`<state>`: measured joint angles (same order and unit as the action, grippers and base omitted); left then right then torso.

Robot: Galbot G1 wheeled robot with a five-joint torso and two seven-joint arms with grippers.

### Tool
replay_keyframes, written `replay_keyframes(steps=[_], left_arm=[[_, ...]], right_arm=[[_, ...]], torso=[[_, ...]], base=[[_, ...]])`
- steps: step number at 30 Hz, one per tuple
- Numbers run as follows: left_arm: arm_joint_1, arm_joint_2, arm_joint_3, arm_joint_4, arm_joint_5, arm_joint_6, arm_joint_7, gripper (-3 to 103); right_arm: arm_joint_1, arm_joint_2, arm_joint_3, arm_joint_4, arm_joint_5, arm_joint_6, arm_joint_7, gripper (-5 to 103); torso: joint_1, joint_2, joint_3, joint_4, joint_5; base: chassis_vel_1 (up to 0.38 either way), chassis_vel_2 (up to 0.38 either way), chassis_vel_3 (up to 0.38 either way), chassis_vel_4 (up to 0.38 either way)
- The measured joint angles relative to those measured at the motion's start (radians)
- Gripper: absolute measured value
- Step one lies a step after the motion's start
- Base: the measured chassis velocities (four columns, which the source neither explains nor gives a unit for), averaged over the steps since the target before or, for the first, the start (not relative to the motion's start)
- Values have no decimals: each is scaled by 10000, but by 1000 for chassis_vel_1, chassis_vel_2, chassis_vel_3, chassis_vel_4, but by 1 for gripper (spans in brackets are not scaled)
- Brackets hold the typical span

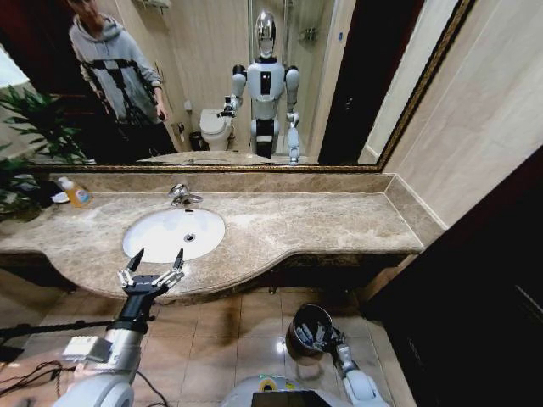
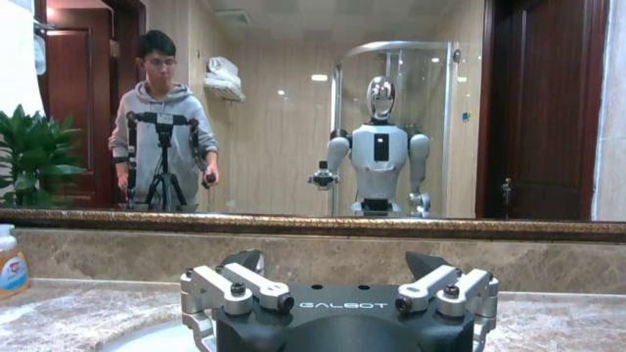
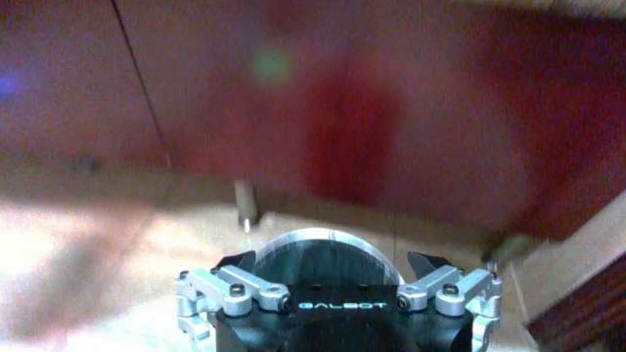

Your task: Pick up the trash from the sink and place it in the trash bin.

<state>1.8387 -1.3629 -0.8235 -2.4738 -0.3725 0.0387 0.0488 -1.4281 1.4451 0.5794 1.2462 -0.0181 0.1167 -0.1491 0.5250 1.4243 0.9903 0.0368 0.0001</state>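
The white oval sink is sitting in the beige marble surface. The left gripper, fingers apart, is hovering at its front edge. The right gripper, fingers apart, is hanging over the round black bin on the floor.

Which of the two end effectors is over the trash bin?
The right end effector, low above the black trash bin on the floor; the left end effector is at the countertop's front edge.

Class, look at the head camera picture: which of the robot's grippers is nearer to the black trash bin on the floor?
The right gripper: it sits at the trash bin. The left gripper is open, raised at the counter's front edge by the sink.
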Motion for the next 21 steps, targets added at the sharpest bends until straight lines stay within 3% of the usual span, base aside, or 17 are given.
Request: replay_keyframes(steps=[10,13,21], left_arm=[[0,0,0,0,0,0,0,100],[0,0,0,0,0,0,0,100],[0,0,0,0,0,0,1,100]], right_arm=[[-1149,172,282,2979,1213,79,445,100],[-2029,153,473,4996,2072,4,704,100],[-3468,275,523,8011,2350,-49,904,100]], torso=[[0,0,0,1,-2],[1,0,0,0,-2],[1,0,0,0,-1]], base=[[0,0,0,0],[0,0,0,0],[0,0,0,0]])
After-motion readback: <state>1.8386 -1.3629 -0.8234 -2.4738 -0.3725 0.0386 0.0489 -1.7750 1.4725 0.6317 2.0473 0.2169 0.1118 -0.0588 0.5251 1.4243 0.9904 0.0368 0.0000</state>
